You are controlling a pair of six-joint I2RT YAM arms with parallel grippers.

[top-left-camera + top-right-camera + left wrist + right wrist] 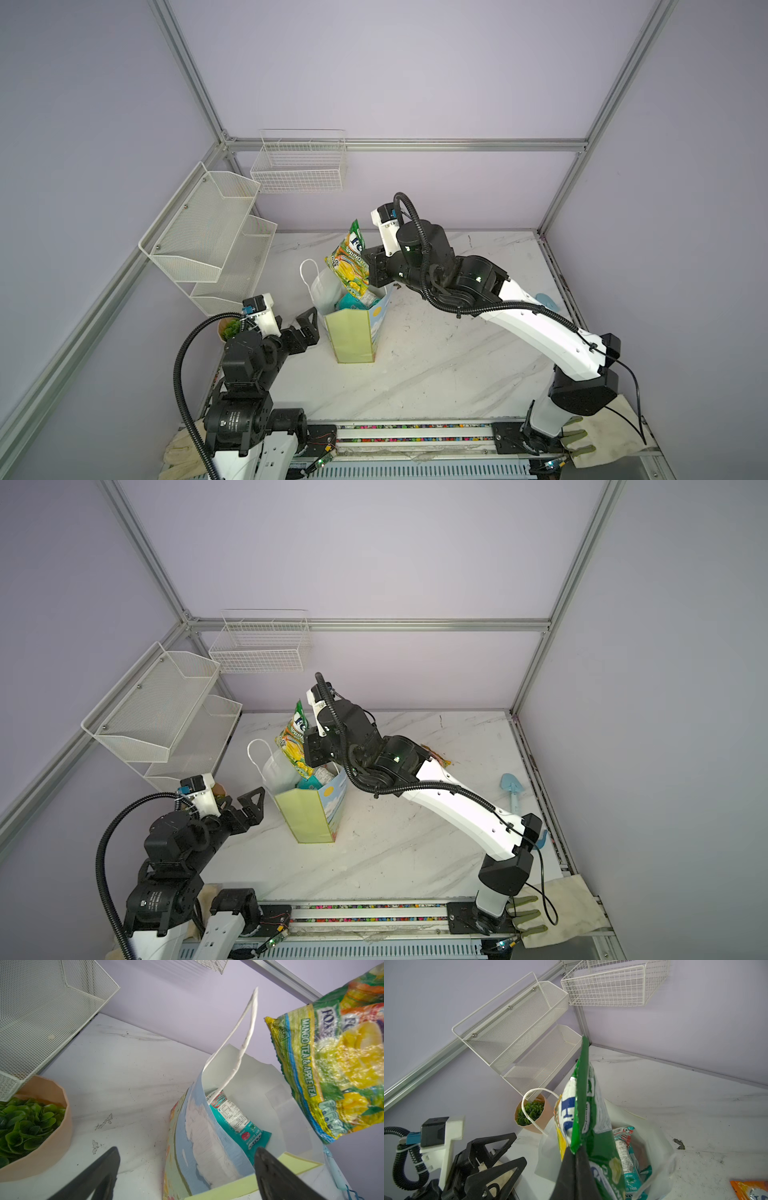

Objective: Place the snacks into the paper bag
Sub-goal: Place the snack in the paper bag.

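Note:
The paper bag [353,336] [309,818] stands open mid-table, pale green side panel toward me. A teal-white snack [351,302] [234,1118] [631,1167] lies inside it. My right gripper [369,264] [309,746] [576,1151] is shut on the edge of the green-yellow snack [351,262] [291,742] [332,1064] [587,1105], which hangs tilted over the bag's mouth. My left gripper [305,328] [249,802] [187,1150] is open and holds nothing, close by the bag's left side [199,1126]. An orange snack [436,754] [751,1188] lies on the table behind the right arm.
A potted green plant [228,328] [31,1126] [533,1113] sits by the left wall under the white mesh shelves [208,232]. A white wire basket [299,166] hangs on the back wall. A blue toy shovel [513,789] lies at the right edge.

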